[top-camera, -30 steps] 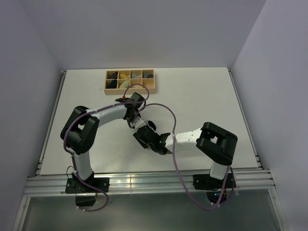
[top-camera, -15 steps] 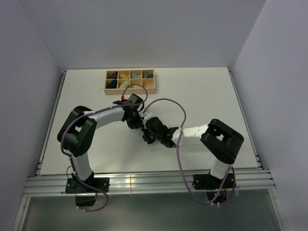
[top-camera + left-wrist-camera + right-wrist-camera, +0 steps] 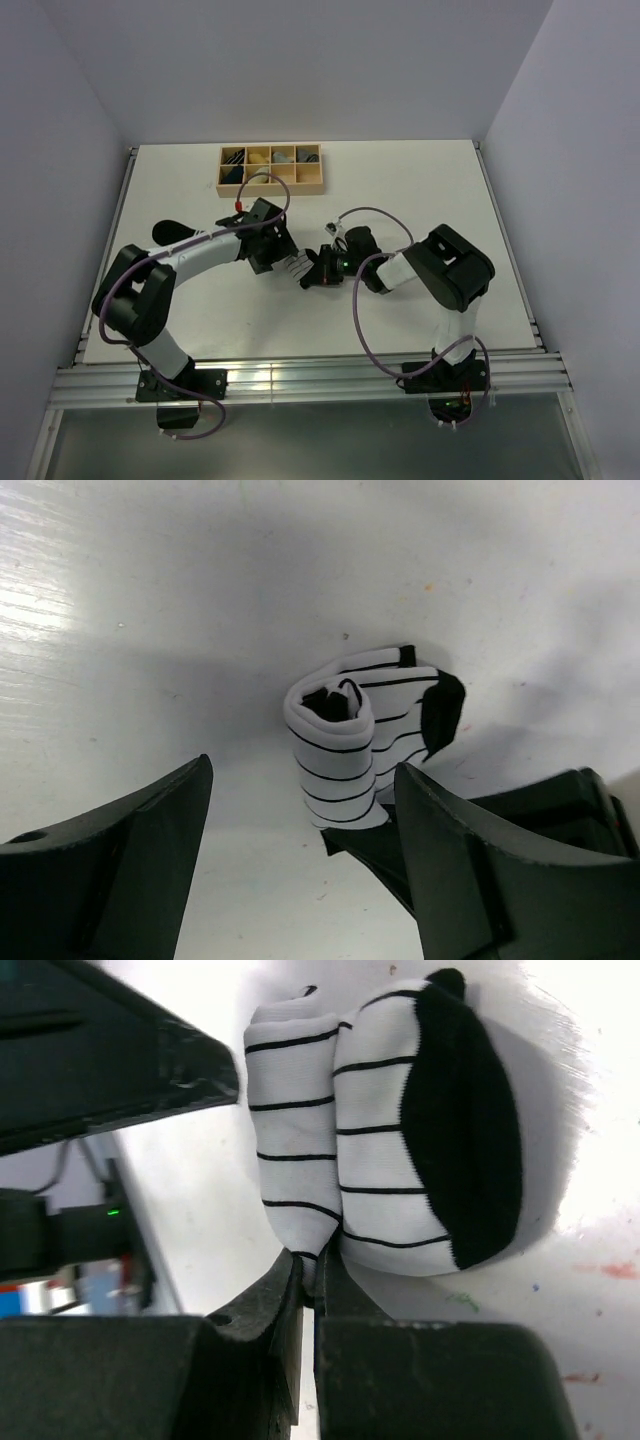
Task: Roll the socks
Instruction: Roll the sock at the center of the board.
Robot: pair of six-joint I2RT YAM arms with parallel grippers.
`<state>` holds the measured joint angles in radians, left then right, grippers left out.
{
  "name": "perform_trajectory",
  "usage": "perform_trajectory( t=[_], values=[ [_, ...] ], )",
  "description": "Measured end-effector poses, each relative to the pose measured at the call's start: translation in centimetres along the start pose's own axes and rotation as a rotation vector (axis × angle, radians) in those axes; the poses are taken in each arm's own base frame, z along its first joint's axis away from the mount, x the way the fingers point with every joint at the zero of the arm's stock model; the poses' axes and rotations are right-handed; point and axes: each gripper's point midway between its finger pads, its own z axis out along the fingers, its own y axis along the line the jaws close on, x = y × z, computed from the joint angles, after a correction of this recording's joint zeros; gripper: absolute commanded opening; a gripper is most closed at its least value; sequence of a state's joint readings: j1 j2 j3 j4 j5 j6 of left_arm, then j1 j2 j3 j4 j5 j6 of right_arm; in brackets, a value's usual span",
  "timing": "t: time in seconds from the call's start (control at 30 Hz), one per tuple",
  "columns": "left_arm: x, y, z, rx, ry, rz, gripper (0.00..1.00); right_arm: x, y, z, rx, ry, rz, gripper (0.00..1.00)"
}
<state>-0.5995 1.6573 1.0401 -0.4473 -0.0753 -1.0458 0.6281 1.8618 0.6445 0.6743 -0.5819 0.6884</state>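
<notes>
From above, the striped sock [image 3: 298, 266] lies near the middle of the worktop, well short of the far edge where a box [image 3: 270, 168] of compartments sits. The left gripper [image 3: 282, 258] is just on its left and the right gripper [image 3: 320, 272] touches it from the right. A dark shape [image 3: 170, 231] toward the left edge, partly behind the left forearm, may be the black sock, but that cannot be told. In the left wrist view the sock [image 3: 345, 750] is a tight coil standing on the worktop, with its black end folded against the side. The left fingers [image 3: 130, 860] are spread wide on either side of it, touching nothing. The right gripper [image 3: 520, 820] meets the coil from below right. In the right wrist view the right gripper [image 3: 308, 1268] has its fingers pressed together on a thin edge of the sock [image 3: 370, 1150], at the seam between the inner coil and the outer wrap with the black end. By my reading the striped sock is rolled and only needs securing and letting go. No black sock shows in this roll, so that one looks to be left.
</notes>
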Motion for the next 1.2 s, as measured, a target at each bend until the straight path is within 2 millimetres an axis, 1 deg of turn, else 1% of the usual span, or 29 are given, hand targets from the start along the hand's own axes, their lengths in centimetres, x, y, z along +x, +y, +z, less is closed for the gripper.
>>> perform_trajectory(
  t=[0.1, 0.27, 0.47, 0.5, 0.57, 0.6, 0.63, 0.7, 0.73, 0.8, 0.83, 0.87, 0.9, 0.93, 0.97, 1.0, 1.03, 1.1, 1.2],
  values=[
    [0.1, -0.3, 0.1, 0.030, -0.003, -0.020, 0.75, -0.1, -0.1, 0.0, -0.053, 0.015, 0.064, 0.00],
    [1.2, 0.6, 0.7, 0.024, 0.024, -0.038, 0.70, -0.1, -0.3, -0.3, -0.094, 0.039, 0.136, 0.00],
    [1.1, 0.2, 1.7, 0.037, 0.021, -0.046, 0.65, -0.1, -0.3, -0.3, -0.119, 0.066, 0.163, 0.00],
    [1.1, 0.2, 1.9, 0.035, 0.022, -0.046, 0.63, -0.2, -0.3, -0.2, -0.122, 0.071, 0.167, 0.00],
    [1.2, 0.0, 2.3, 0.036, 0.027, -0.049, 0.56, -0.1, -0.3, -0.1, -0.128, 0.079, 0.174, 0.01],
    [1.1, -0.2, 2.5, 0.040, 0.026, -0.049, 0.54, -0.2, -0.3, -0.2, -0.130, 0.080, 0.178, 0.01],
    [1.1, -0.3, 2.7, 0.042, 0.029, -0.050, 0.48, -0.2, -0.3, -0.2, -0.130, 0.081, 0.181, 0.03],
    [1.1, -0.6, 2.9, 0.051, 0.031, -0.051, 0.43, -0.2, -0.4, -0.2, -0.127, 0.083, 0.185, 0.05],
    [1.1, -0.6, 3.0, 0.052, 0.032, -0.053, 0.36, -0.2, -0.4, -0.2, -0.126, 0.086, 0.186, 0.07],
    [1.1, -0.7, 3.2, 0.057, 0.032, -0.053, 0.27, -0.2, -0.4, -0.1, -0.121, 0.092, 0.183, 0.13],
    [1.1, -0.8, 3.3, 0.058, 0.033, -0.053, 0.18, -0.2, -0.4, -0.1, -0.118, 0.094, 0.178, 0.20],
    [1.1, -0.9, 3.3, 0.061, 0.034, -0.053, 0.13, -0.2, -0.5, -0.2, -0.112, 0.096, 0.173, 0.23],
    [1.1, -1.0, 3.2, 0.064, 0.035, -0.051, 0.09, -0.3, -0.5, -0.2, -0.107, 0.094, 0.162, 0.31],
    [1.0, -1.0, 3.2, 0.065, 0.035, -0.049, 0.00, -0.3, -0.6, -0.4, -0.092, 0.092, 0.155, 0.34],
    [1.0, -1.1, 3.2, 0.064, 0.035, -0.048, 0.00, -0.4, -0.6, -0.6, -0.073, 0.091, 0.144, 0.37],
    [0.9, -1.2, 3.2, 0.062, 0.036, -0.045, 0.00, -0.5, -0.5, -0.8, -0.060, 0.086, 0.128, 0.41],
    [0.9, -1.2, 3.2, 0.057, 0.039, -0.042, 0.00, -0.7, -0.6, -1.1, -0.032, 0.076, 0.110, 0.43],
    [0.9, -1.3, 3.2, 0.045, 0.045, -0.037, 0.00, -1.4, -0.5, -1.7, 0.021, 0.047, 0.061, 0.47],
    [0.8, -1.2, 3.1, 0.021, 0.056, -0.023, 0.00, -2.6, -0.7, -2.7, 0.132, -0.018, -0.026, 0.48]
  ],
)
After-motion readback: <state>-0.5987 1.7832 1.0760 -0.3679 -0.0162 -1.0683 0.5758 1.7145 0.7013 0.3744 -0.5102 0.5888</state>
